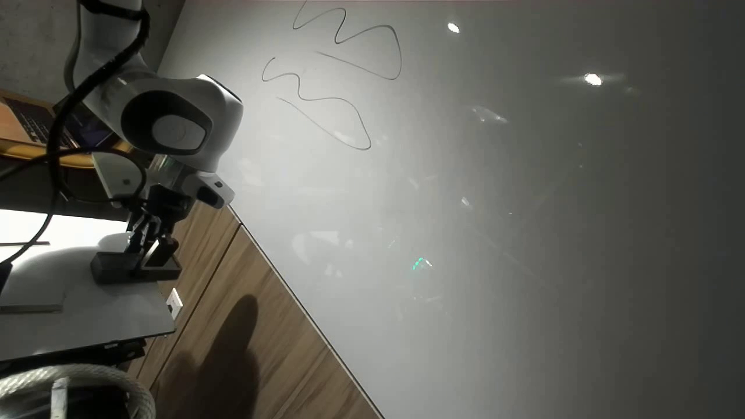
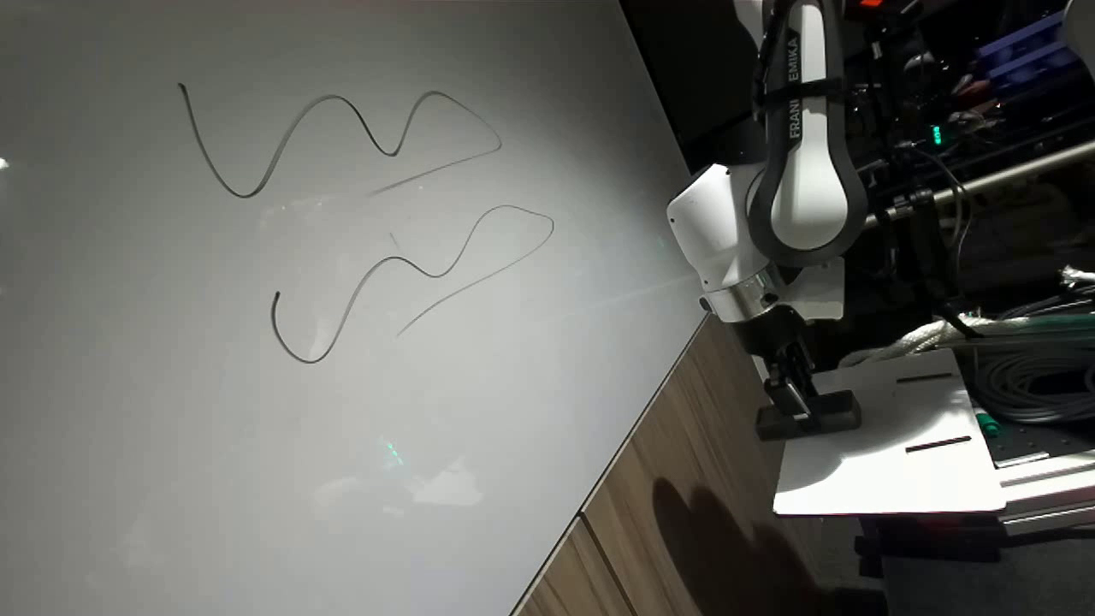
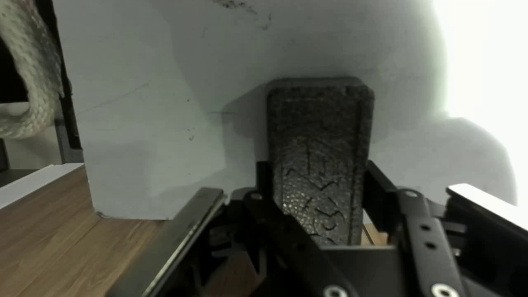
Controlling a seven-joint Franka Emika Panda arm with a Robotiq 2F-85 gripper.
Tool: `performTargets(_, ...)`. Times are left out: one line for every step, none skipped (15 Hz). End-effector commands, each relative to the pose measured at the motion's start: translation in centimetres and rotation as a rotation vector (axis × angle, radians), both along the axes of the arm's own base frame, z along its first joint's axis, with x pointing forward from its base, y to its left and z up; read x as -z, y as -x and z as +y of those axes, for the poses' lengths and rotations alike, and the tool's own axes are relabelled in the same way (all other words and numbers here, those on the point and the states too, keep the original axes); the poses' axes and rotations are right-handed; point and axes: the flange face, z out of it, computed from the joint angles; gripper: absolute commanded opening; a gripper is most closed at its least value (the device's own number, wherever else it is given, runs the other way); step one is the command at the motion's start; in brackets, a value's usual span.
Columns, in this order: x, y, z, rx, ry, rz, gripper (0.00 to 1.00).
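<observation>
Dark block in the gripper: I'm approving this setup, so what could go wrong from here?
The dark block, clamped in the gripper, appears to jut past the edge of the white panel; released here, it might tip off.
In the wrist view, its upper end reaches beyond the fingertips, so a bump could twist it.
The black cable loops slackly beside the arm and might snag.

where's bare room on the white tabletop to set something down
In an exterior view, the white tabletop is bare between the dark block and the tabletop's lower edge. Crowded: where the claw grips that block, and by the coiled cable.
</observation>
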Motion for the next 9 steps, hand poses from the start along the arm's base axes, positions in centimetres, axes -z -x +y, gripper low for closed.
performTargets(-0.58, 0.13, -0.59, 0.013, -0.017, 0.013, 0.36)
performTargets(-0.70, 0.11, -0.54, 0.012, -0.014, 0.011, 0.49)
performTargets(-0.88, 0.10, -0.47, 0.007, -0.003, 0.007, 0.65)
performTargets(-1.01, 0.11, -0.39, 0.004, -0.001, 0.004, 0.73)
performTargets(-1.16, 0.14, -0.29, 0.001, 0.004, 0.002, 0.79)
performTargets(-1.23, 0.25, -0.13, -0.007, 0.007, -0.001, 0.89)
performTargets(-1.29, 0.30, -0.09, -0.010, 0.008, -0.003, 0.91)
performTargets(-1.37, 0.34, -0.08, -0.012, 0.008, -0.004, 0.94)
performTargets(-1.43, 0.40, -0.16, -0.012, 0.006, -0.005, 0.94)
